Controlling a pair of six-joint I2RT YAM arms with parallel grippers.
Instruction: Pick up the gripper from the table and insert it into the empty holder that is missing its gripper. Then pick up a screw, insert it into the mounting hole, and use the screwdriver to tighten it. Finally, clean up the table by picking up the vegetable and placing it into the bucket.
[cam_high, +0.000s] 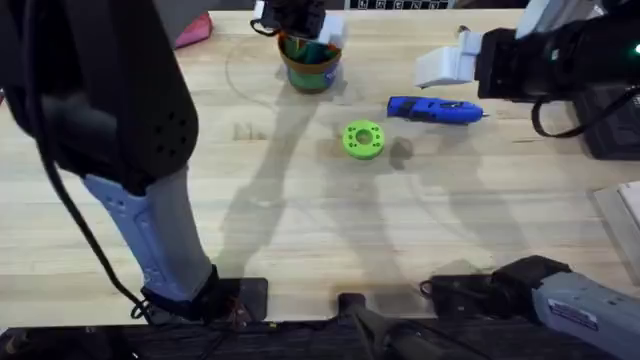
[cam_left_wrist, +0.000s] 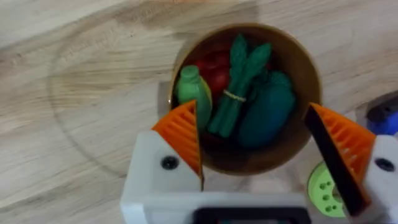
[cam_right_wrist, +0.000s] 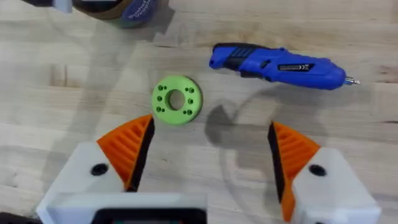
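The bucket (cam_high: 310, 62) stands at the table's far middle; in the left wrist view the bucket (cam_left_wrist: 305, 68) holds a dark green vegetable (cam_left_wrist: 268, 111) among other toy vegetables. My left gripper (cam_left_wrist: 261, 146) hovers open right over it, holding nothing, and sits at the far edge (cam_high: 285, 20) in the overhead view. The blue screwdriver (cam_high: 435, 110) lies on the table right of the bucket. My right gripper (cam_right_wrist: 211, 134) is open and empty above the wood near the screwdriver (cam_right_wrist: 280, 65); overhead it is at the far right (cam_high: 440, 68). The loose gripper piece, the holder and the screw are out of view.
A bright green ring disc (cam_high: 362, 140) lies mid-table in front of the screwdriver, also seen as the disc (cam_right_wrist: 176, 99) ahead of the right fingers. A pink object (cam_high: 193, 30) sits at the far left. The left arm (cam_high: 100, 90) rises large over the left side.
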